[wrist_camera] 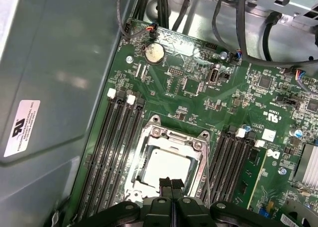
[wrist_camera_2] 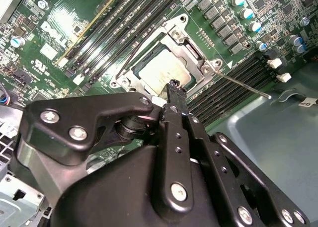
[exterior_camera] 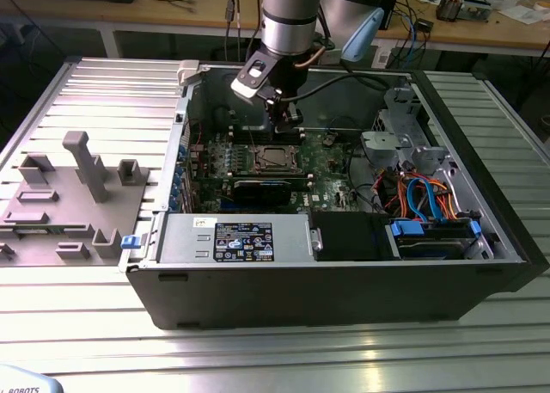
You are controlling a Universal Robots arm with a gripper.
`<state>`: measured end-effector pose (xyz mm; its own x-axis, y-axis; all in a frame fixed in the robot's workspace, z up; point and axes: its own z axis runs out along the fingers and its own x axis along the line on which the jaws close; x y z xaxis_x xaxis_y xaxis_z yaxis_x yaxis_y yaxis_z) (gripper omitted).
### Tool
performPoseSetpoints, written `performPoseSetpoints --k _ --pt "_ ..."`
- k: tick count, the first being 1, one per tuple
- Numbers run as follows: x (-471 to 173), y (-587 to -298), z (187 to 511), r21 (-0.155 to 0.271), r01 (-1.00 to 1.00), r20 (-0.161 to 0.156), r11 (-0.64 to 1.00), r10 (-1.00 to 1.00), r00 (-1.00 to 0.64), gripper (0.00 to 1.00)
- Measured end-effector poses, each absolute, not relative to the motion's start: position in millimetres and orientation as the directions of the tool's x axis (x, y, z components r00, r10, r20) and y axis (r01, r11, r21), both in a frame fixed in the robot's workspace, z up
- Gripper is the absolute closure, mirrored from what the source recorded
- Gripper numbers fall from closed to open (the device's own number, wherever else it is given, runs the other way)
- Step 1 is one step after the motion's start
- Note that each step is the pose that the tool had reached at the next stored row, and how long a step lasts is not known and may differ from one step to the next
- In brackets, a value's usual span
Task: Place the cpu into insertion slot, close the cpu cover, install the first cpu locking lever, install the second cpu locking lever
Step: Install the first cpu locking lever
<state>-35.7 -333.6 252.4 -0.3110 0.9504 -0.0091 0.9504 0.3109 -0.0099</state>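
1. Your gripper (wrist_camera: 170,183) is clenched on nothing. In both wrist views the two fingertips press flat together with no part between them.
2. It hangs low inside the computer case (exterior_camera: 344,281), over the edge of the processor socket. In the exterior view the socket sits just below the gripper and slightly to the exterior view's left.
3. The cpu (wrist_camera: 164,168) already lies flat in the socket, its dull silver top facing up, just beyond the closed fingertips.
4. The cpu cover (wrist_camera: 171,136) looks folded down around it, so that the chip shows through the square opening.
5. Watch the straight locking lever (wrist_camera_2: 243,85). It starts at the socket corner nearest the fingertips, and its long axis runs away from them, slanting across the memory slots (wrist_camera_2: 233,93) towards the bare case floor. To me it looks unlatched.
6. A curved wire lever (wrist_camera_2: 130,53) follows the socket's opposite side, farther from the fingertips. You cannot tell from here whether it is hooked down.
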Motion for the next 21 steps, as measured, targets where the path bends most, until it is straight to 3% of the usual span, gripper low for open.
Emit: performPoseSetpoints --k 21 --pt "-35.6 -333.6 251.9 -0.010 0.918 -0.009 0.398 0.918 -0.398 0.89"
